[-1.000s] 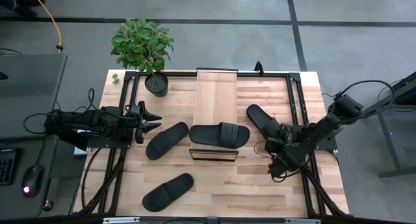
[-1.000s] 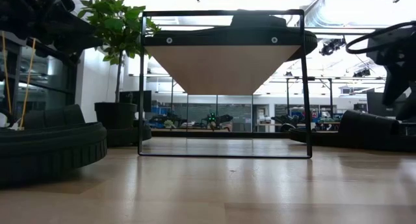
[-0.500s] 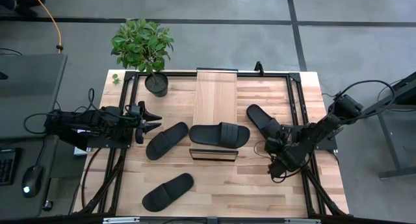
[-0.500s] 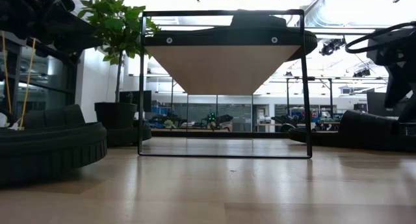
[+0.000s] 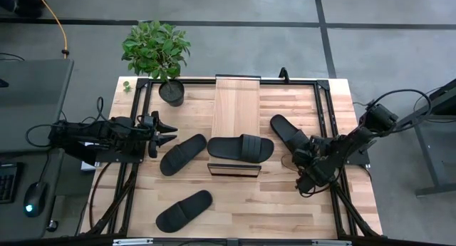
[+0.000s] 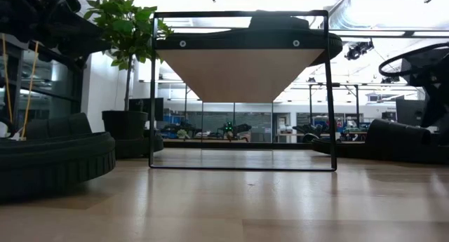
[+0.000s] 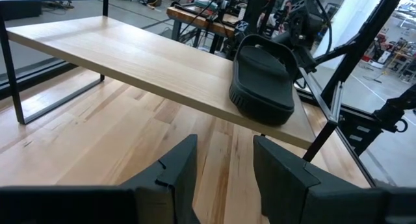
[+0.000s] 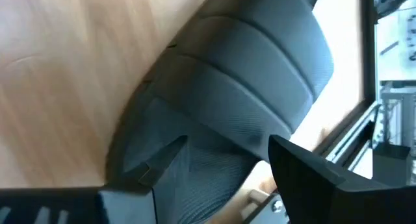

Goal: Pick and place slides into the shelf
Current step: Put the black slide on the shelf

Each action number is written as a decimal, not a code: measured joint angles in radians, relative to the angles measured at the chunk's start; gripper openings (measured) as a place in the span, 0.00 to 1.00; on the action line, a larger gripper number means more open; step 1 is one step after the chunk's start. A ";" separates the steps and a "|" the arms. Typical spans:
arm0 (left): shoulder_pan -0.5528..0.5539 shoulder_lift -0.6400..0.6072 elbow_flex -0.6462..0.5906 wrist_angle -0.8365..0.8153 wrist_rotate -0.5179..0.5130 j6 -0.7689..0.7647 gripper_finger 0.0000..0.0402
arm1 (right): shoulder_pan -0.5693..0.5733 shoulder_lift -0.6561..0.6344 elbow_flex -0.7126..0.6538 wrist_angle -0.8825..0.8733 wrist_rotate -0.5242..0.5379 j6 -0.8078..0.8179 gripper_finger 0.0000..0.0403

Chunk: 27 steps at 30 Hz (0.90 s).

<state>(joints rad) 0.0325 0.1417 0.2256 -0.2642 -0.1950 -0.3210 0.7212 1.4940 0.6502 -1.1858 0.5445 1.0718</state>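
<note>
Standing over the bench (image 5: pixel 285 203), I see the shelf (image 5: pixel 237 103) running from the far edge toward the middle, its plank top bare except at the near end, where one slide (image 5: pixel 241 147) lies crosswise on it. A second slide (image 5: pixel 183 154) rests on the bench just left of the shelf's near end, angled, and a third (image 5: pixel 184 210) lies well apart from it near the front-left part of the bench. The fourth slide (image 5: pixel 288 132) sits on the bench right of the shelf, slanting toward the right arm. The right gripper (image 5: pixel 308 157) is down at the near-right end of that slide; from its wrist view the two fingers (image 8: pixel 305 175) stand apart on either side of the ribbed strap and sole, but whether they press on the slide I cannot tell. The left gripper (image 5: pixel 161 131) waits at the left side of the bench, pointing toward the shelf, its fingers (image 7: pixel 179 175) partly open with nothing between them; beyond them its camera shows the shelf top with the slide on its end. A potted plant (image 5: pixel 158 53) stands at the far-left corner of the bench, just left of the shelf's far end.
</note>
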 joint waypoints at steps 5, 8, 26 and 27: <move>0.000 0.000 0.000 0.000 -0.005 0.000 0.33 | 0.000 0.000 0.000 -0.004 0.026 -0.022 0.50; 0.000 0.000 0.000 0.000 -0.007 0.000 0.33 | -0.001 0.000 0.000 -0.010 0.051 -0.019 0.50; 0.000 0.000 0.000 0.000 -0.008 0.000 0.33 | -0.001 -0.002 -0.124 0.136 0.114 0.102 0.46; 0.000 0.000 0.000 0.000 -0.008 0.000 0.33 | -0.001 -0.002 -0.125 0.135 0.115 0.103 0.44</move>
<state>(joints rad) 0.0326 0.1417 0.2256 -0.2642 -0.2028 -0.3206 0.7204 1.4925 0.5251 -1.0503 0.6594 1.1752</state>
